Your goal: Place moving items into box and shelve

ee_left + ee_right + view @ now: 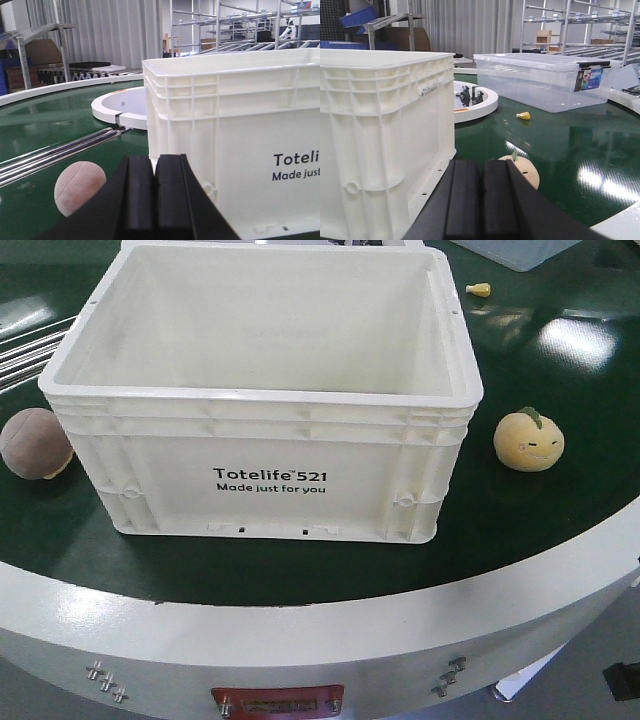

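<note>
The left end effector (154, 161) has its two black fingers pressed together with nothing between them. The box (235, 130) stands upright on the green desk (560, 370) just ahead of it and to its right, print side facing the camera. Ahead and to the left of this end effector, a brown plush ball (79, 187) lies close beside the box's end wall.

The right end effector (481, 167) is likewise closed on nothing. The box stands just ahead and to its left. Directly beyond its fingertips, partly hidden by them, sits a yellow-orange plush fruit (529, 171). Farther ahead lie a small yellow item (523, 116) and a clear lidded container (545, 82).
</note>
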Available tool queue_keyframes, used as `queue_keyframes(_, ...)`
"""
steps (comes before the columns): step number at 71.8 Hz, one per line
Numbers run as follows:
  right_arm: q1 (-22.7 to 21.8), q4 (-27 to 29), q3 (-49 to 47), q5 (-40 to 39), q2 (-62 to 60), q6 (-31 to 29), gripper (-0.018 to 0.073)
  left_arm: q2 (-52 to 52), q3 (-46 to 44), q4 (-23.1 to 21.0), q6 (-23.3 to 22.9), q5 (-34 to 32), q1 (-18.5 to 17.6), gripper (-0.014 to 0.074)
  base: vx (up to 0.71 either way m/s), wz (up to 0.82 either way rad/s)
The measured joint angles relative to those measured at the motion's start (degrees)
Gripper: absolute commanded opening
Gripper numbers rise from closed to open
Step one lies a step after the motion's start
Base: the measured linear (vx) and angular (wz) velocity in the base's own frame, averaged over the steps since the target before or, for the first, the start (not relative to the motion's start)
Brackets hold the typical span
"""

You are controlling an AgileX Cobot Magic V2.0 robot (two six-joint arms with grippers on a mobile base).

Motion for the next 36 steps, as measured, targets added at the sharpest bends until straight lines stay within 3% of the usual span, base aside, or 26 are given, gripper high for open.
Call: queue_keyframes(36,0.00,0.00,0.00,0.00,0.00,0.00,-0.0015,0.00,0.00,0.00,0.00,0.00,0.00,-0.0027,0.00,0.00)
